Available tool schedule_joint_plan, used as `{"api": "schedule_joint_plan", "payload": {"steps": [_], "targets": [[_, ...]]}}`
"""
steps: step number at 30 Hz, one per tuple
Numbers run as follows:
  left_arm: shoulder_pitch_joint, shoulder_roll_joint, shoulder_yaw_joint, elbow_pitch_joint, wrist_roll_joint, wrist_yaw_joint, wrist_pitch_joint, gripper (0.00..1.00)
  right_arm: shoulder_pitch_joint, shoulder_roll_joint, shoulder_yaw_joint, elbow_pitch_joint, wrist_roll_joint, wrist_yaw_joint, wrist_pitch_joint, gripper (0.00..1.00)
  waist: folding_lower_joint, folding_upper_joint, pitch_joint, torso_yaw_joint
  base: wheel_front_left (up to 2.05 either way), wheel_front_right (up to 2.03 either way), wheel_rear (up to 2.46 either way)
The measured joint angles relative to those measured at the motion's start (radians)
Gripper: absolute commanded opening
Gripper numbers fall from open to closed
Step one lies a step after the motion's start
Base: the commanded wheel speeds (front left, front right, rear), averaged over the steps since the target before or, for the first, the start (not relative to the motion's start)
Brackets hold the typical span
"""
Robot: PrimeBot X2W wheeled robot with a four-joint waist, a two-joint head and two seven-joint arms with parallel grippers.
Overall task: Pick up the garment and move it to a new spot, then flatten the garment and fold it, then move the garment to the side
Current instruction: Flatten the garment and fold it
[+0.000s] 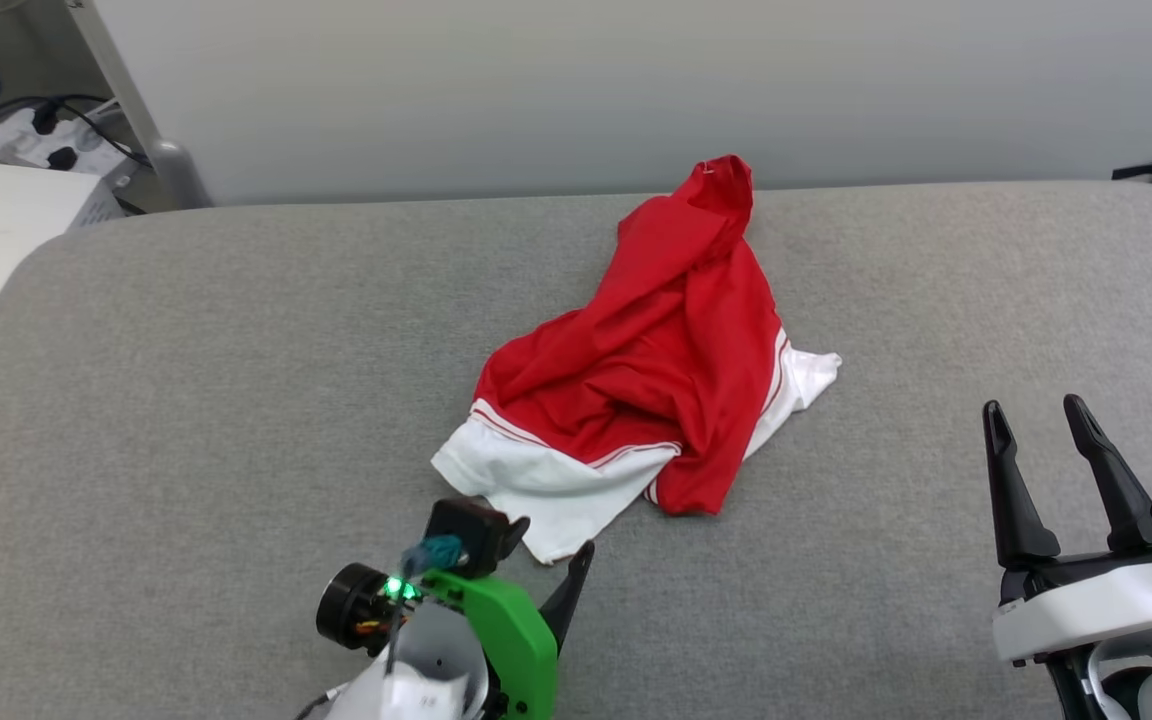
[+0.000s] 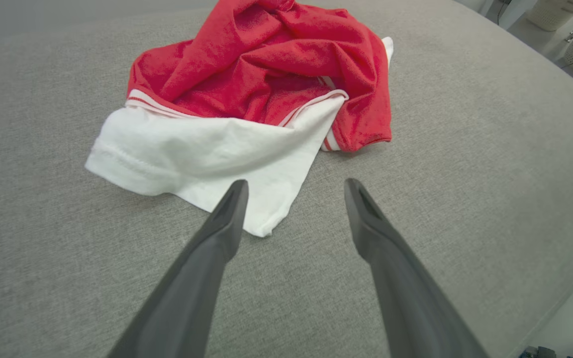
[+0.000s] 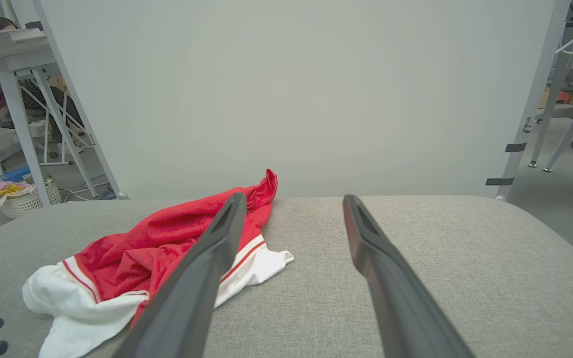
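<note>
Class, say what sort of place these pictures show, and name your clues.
Probably a lab or workshop: a grey padded table backed by a plain white screen, a metal-framed desk beyond, and a power strip with cables.

A grey, fabric-covered surface (image 1: 186, 400) with rounded corners carries the garment (image 1: 656, 380), a crumpled red heap lying near its middle. The heap's red tip reaches toward the far edge at 12 o'clock. A white sleeve (image 1: 526, 480) spreads flat at the heap's 7 o'clock, and a smaller white flap (image 1: 806, 375) pokes out at 3 o'clock.
</note>
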Motion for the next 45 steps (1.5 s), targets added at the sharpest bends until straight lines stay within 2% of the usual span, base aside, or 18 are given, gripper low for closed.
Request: {"api": "schedule_joint_plan", "payload": {"steps": [4,7,19,20,21,27,31,45], "targets": [[-0.048,0.028,-0.041,0.01,-0.015,0.0,0.225,1.0,0.0,0.008,0.008,0.001,-0.001,0.0,0.004,1.0,0.0,0.0,0.025,-0.023,0.0,0.0,0.0],[-0.084,0.043,-0.059,0.011,-0.004,0.001,0.309,1.0,-0.001,0.014,0.021,0.004,-0.002,0.0,0.004,1.0,0.0,0.0,0.045,-0.04,0.0,0.0,0.0],[-0.168,0.06,-0.084,0.1,0.033,0.013,0.345,1.0,-0.029,0.026,0.025,0.026,-0.007,0.0,-0.011,1.0,0.0,0.0,0.126,-0.087,0.0,0.0,0.0],[-0.172,0.06,-0.087,0.112,0.033,0.013,0.35,0.33,-0.03,0.026,0.024,0.028,-0.007,0.0,-0.013,1.0,0.0,0.0,0.13,-0.089,0.0,0.0,0.0],[-0.177,0.06,-0.089,0.119,0.032,0.013,0.353,0.0,-0.031,0.026,0.024,0.031,-0.007,0.0,-0.014,1.0,0.0,0.0,0.133,-0.09,0.0,0.0,0.0],[-0.183,0.062,-0.074,0.139,0.016,0.021,0.307,0.0,-0.032,0.028,0.014,0.047,-0.009,0.0,-0.014,1.0,0.0,0.0,0.123,-0.074,0.0,0.0,0.0],[-0.14,0.072,-0.047,0.124,0.0,0.051,0.259,0.0,-0.03,0.029,0.006,0.058,-0.013,0.0,-0.012,1.0,0.0,0.0,0.094,-0.052,0.0,0.0,0.0],[0.06,0.233,0.187,-0.094,-0.091,0.204,0.161,0.0,0.0,0.055,0.002,0.081,-0.014,0.0,0.001,1.0,0.0,0.0,-0.003,0.058,0.0,0.0,0.0]]}}
